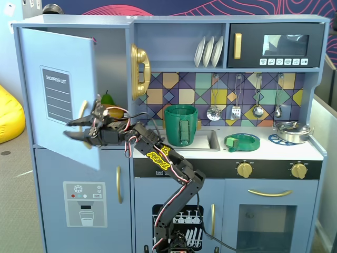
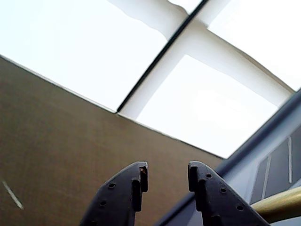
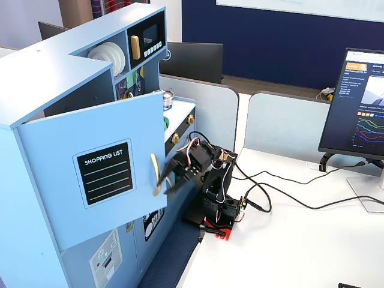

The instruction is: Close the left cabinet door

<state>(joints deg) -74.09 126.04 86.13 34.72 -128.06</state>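
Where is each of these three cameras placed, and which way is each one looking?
A fixed view: stands in front of the toy kitchen, facing it; shows the whole arm, its gripper at the open left cabinet door.
Wrist view: rides on the arm, looking sideways past the two fingers at the floor and bright white panels; the door's gold handle shows at the lower right.
Another fixed view: high, off to the kitchen's side, looking down; shows the arm on a white desk.
Both fixed views share the door, gripper and microwave.

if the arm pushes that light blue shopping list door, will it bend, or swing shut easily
The light-blue flat-panel door with the black shopping-list chalkboard looks like rigid board, so it probably won't flex. It stands ajar, hinged at one edge, so a push should swing it. Its curved gold handle looks smooth; the black gripper with parted jaws might slip there.
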